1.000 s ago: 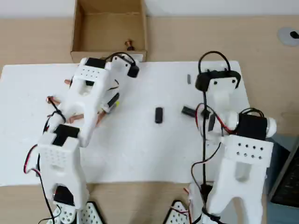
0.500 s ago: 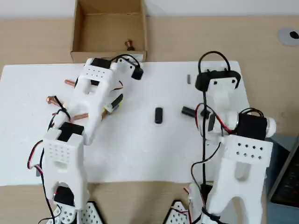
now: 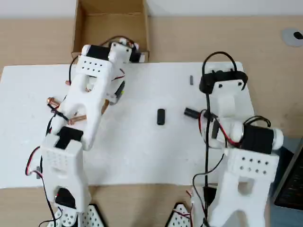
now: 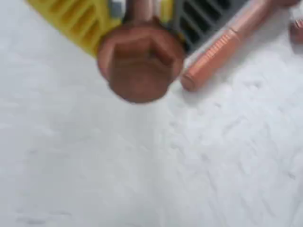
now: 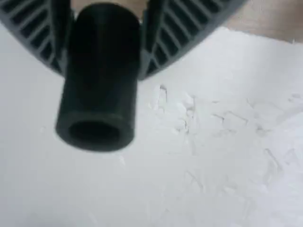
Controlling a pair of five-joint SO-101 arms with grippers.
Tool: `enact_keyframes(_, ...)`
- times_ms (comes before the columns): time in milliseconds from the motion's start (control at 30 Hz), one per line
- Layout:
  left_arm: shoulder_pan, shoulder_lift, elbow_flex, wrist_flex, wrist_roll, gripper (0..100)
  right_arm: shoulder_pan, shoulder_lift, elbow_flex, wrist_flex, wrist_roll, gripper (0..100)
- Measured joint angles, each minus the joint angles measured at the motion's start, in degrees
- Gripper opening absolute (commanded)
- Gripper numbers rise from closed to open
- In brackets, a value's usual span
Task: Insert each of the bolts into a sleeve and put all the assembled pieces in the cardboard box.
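left arm [image 3: 87, 101] stretched across the left part of the white sheet [image 3: 142, 156], wrist end right at the near wall of the cardboard box [image 3: 78, 28]. left jaws clamped on a copper bolt [image 4: 140, 64]: hex head faces the wrist cam, shank pinched btw the yellow jaw and the grey one. bolt is low over the sheet; can't tell if it touches. a second bolt [image 4: 226, 45] lies flat on the sheet just beside the held one, and the edge of a third copper piece [image 4: 297, 29] shows past that. in the high view, loose bolts lie on the left part of the sheet by the left arm: one [image 3: 51, 100] w/ head showing left of the arm, another [image 3: 78, 118] poking out from under it.

right arm [image 3: 236, 142] is over the right side of the sheet. right jaws closed on a black sleeve [image 5: 99, 80], gripping its back part. open bore end sticks out free, low over the sheet. in the high view it pokes out leftward from the arm.

another black sleeve [image 3: 161, 116] lies loose mid-sheet, btw the two arms, well apart from the bolts. small grey bit [image 3: 191, 80] on the far-right part of the sheet, too small to id.

sheet sits on a wooden worktop [image 3: 33, 42]. box stands at the sheet's far edge, open top, near part of its inside hidden by the left arm's wrist.
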Motion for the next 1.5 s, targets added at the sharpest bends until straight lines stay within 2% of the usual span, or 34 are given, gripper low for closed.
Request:
enact_keyframes(133,1.23,-5.36,0.0,3.16,5.89,0,0.0,-3.25,-0.97,1.05,0.0,1.0)
enact_keyframes(400,1.67,-24.53,7.3,3.6,9.67,0,0.0,-10.46,-1.85,1.67,0.0,1.0)
enact_keyframes(600,1.67,-39.21,16.79,0.7,12.4,0,0.0,-16.62,2.64,-6.51,-0.7,1.0)
enact_keyframes(733,0.79,-48.35,28.75,-7.38,15.12,0,-0.09,-19.87,10.11,-13.54,-5.98,1.0)
enact_keyframes(933,-0.7,-61.8,51.43,-22.77,18.73,0,-4.92,-24.0,19.69,-22.95,-12.13,1.0)
enact_keyframes(1133,-1.05,-75.87,69.27,-35.52,24.26,0,-10.9,-29.19,29.36,-31.74,-12.92,1.0)
enact_keyframes(1500,-1.05,-97.23,91.96,-53.89,32.97,0,-22.33,-42.9,44.57,-43.16,-12.92,0.9)
